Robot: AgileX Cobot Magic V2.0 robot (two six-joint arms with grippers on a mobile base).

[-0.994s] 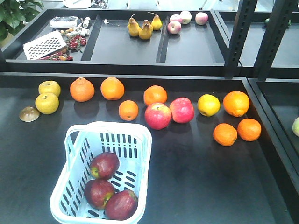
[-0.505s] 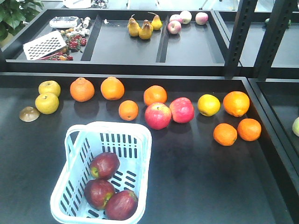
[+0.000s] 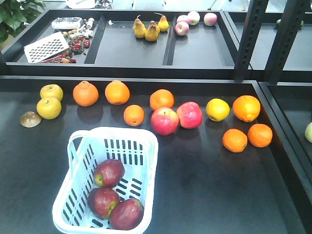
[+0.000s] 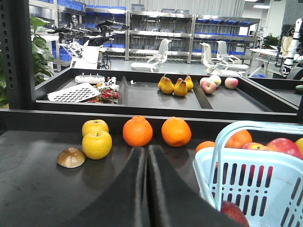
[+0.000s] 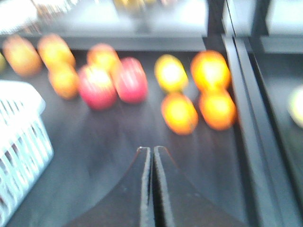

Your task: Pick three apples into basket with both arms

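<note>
A: Where are the three apples (image 3: 111, 195)?
B: All lying in the basket (image 3: 146, 146), near the desk's (image 3: 219, 195) front left corner, touching one another.
A: And the claws?
B: The left claw (image 4: 147, 156) is closed on nothing beside the basket. The right claw (image 5: 152, 156) looks closed and empty too, though that view is blurred

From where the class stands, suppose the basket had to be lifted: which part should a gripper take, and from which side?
The hoop handle, taken from above at the basket's left side. It is a thin bar a gripper could probably close around; the walls are wide and slotted.
</note>
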